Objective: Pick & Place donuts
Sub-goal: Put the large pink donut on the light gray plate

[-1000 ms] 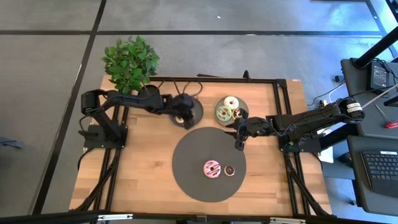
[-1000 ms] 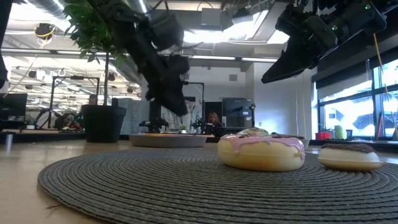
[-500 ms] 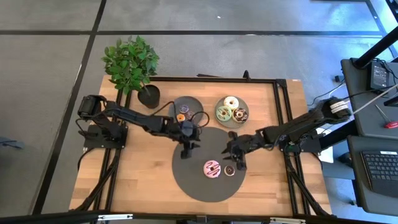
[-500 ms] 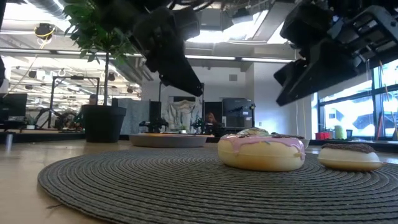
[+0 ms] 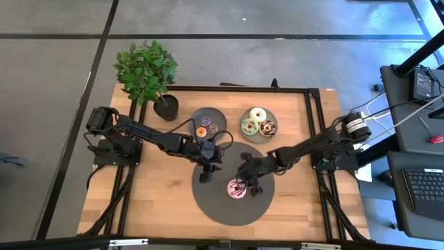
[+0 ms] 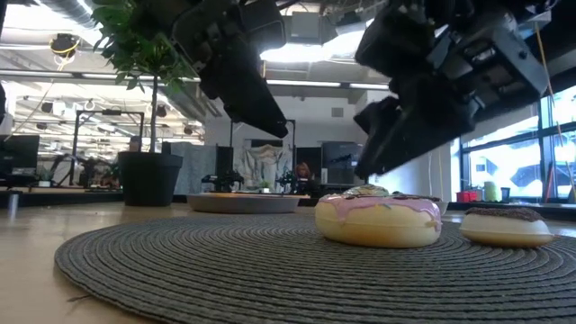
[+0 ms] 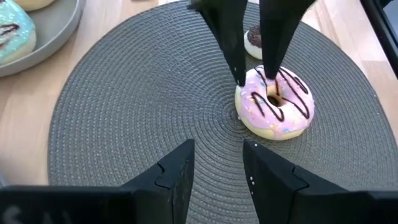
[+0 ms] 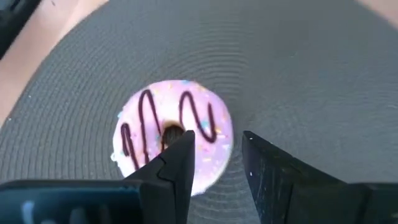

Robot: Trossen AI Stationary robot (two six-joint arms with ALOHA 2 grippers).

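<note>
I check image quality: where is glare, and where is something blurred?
Low view: bright ceiling lights and windows glare, leaving both arms as dark silhouettes. Right wrist view: the pink donut looks soft. Left wrist view: the same donut is sharp.

Potted plant (image 5: 146,69), two grey plates (image 5: 209,120), dark woven mat (image 5: 215,201)

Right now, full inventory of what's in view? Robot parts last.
Mat: one, dark grey, round, table centre-front.
Pink donut: one, chocolate drizzle, on the mat.
Brown donut: one, small, on the mat beside the pink one.
Left plate: one, grey, holds three small donuts, orange and purple.
Right plate: one, grey, holds three donuts, white, green, brown.
Plant: one, green, dark pot, far left corner.
Left gripper: open, above the mat.
Right gripper: open, over the pink donut.
</note>
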